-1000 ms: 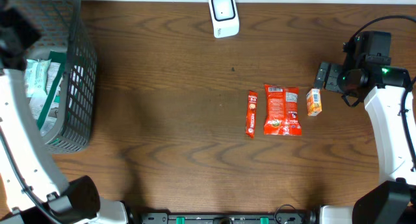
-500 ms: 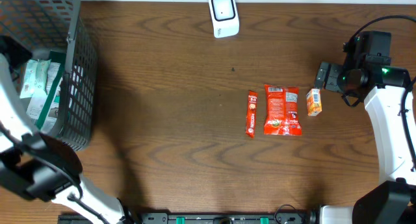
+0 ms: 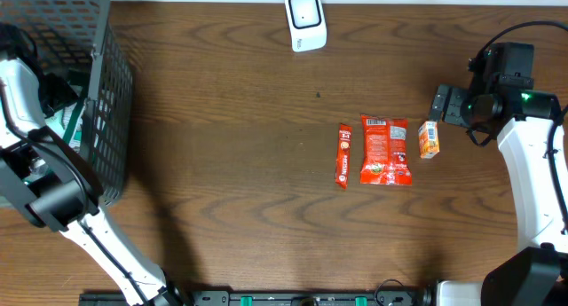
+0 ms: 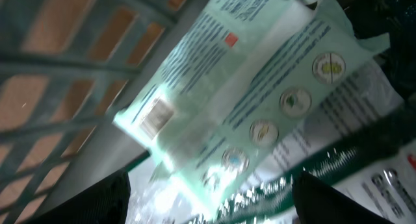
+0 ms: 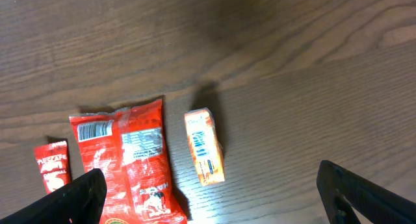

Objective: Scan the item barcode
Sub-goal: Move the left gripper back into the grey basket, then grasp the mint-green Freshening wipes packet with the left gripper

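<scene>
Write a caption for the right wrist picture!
Red snack bag, orange box and red stick packet lie on a wooden table.

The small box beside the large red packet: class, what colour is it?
Orange. The small box shows best in the right wrist view.

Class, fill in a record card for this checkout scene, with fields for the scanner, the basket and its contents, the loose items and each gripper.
Scanner: white barcode scanner, far edge of the table, untouched
Basket: grey mesh basket, left side, holds pale green packets
Loose items: red stick sachet, red snack bag, small orange box, side by side
Left gripper: open, inside the basket over the packets
Right gripper: open, empty, near the orange box
</scene>
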Controlling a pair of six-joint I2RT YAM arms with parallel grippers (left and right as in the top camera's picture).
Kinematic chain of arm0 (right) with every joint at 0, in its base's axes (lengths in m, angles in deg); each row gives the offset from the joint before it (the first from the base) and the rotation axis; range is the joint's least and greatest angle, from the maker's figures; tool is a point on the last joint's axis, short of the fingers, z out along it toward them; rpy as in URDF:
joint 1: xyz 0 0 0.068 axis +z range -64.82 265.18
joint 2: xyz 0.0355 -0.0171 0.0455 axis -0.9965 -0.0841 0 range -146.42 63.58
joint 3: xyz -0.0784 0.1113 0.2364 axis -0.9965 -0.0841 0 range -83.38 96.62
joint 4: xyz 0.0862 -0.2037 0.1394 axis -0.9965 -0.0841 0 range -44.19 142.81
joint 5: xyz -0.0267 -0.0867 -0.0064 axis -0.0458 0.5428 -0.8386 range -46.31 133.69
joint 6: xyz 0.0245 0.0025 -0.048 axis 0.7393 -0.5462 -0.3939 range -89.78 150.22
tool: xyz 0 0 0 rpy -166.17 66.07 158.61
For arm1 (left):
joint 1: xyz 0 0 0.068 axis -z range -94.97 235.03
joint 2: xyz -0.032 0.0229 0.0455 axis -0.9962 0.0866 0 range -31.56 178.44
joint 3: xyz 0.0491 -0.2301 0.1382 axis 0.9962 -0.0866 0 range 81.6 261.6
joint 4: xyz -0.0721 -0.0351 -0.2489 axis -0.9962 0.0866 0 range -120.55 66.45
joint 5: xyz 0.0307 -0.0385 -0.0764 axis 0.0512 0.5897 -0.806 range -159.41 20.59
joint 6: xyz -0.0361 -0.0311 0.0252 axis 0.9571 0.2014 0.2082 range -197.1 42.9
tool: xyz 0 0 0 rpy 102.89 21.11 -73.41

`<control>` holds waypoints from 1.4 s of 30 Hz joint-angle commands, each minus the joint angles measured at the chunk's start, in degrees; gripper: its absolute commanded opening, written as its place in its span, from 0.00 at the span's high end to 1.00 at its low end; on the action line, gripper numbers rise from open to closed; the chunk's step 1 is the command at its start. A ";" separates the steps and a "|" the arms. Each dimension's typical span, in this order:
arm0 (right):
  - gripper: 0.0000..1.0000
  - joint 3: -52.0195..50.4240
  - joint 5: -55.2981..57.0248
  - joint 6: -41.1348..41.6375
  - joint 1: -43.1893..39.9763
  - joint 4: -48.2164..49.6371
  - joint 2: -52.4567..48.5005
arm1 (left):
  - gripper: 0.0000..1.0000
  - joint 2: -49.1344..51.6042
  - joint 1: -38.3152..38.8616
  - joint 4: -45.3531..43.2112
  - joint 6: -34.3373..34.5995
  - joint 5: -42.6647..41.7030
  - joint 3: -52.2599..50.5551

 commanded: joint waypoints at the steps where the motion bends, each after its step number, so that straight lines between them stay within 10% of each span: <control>1: 0.01 0.68 -0.22 0.83 -0.37 -0.09 0.17 | 0.20 0.46 0.07 -1.38 -3.10 -0.02 0.02; 22: 0.01 0.68 -0.22 0.83 -0.37 -0.07 0.17 | 0.22 7.45 0.11 -6.71 -6.29 -0.02 -0.35; 33: 0.01 0.68 -0.20 0.83 -0.37 -0.07 0.17 | 0.90 5.27 0.11 -6.10 -6.25 0.02 0.09; 42: 0.01 0.68 -0.22 0.83 -0.37 -0.07 0.17 | 0.92 -10.27 0.11 -4.96 -0.13 0.04 0.09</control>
